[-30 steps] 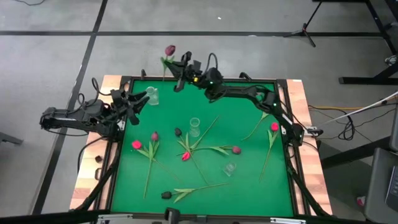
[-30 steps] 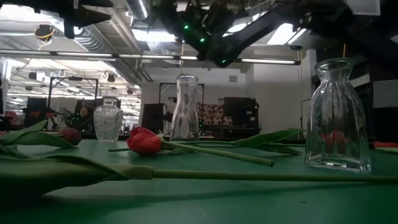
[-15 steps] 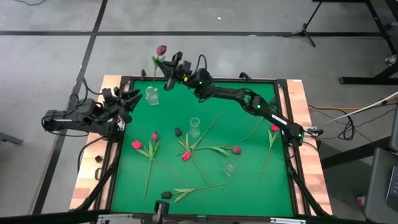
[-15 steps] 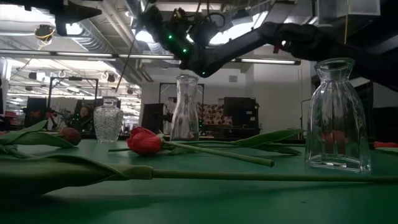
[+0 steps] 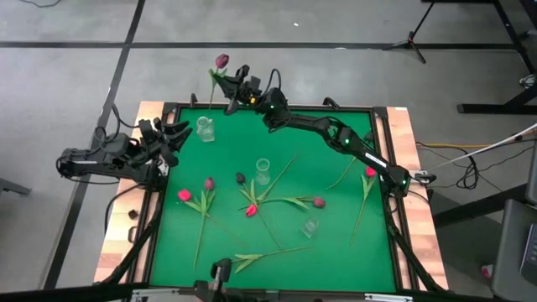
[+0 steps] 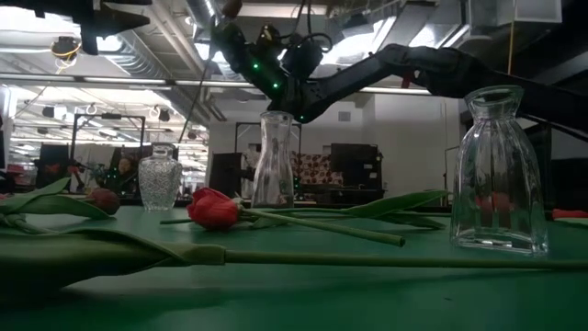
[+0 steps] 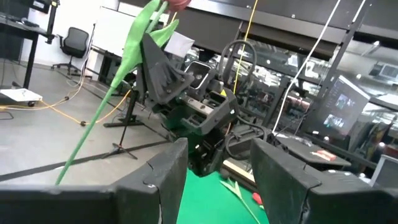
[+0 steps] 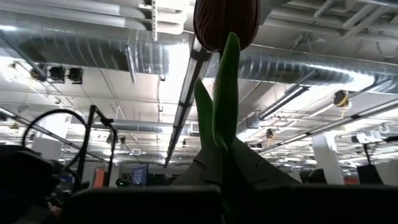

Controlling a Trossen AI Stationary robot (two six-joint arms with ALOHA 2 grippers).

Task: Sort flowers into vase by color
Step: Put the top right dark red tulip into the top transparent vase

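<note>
My right gripper [image 5: 237,85] reaches over the table's far left corner, shut on a near-black maroon tulip [image 5: 221,61] held head up; its head [image 8: 225,22] and a green leaf show in the right wrist view. Below and nearer stands a small clear vase [image 5: 205,127]. My left gripper [image 5: 174,137] hovers open just left of that vase, touching nothing. Two more clear vases [image 5: 263,170] [image 5: 310,226] stand on the green mat. Several tulips lie flat on the mat: pink-red ones [image 5: 184,195] [image 5: 370,171] and dark ones [image 5: 240,178] [image 5: 223,262]. My right gripper pinches the maroon tulip's stem [image 7: 138,57] between its two fingers, on the upper part, a little below the head and beside a leaf. The tulip is lifted clear, tilted, head up. The long lower stem [image 7: 87,127] hangs free below the fingers.
The mat's raised dark frame [image 5: 168,107] and the wooden table border [image 5: 117,243] surround the work area. Stems cross in the mat's middle [image 5: 268,201]. In the low view a red tulip [image 6: 213,210] lies in front of the tall vase [image 6: 274,161].
My right gripper has carried the maroon tulip from above the far edge toward the table's far left corner, the arm stretching out, then eased slightly back to the right. The tulip stayed head up in the hold. My left gripper drew back a little toward the left edge.
</note>
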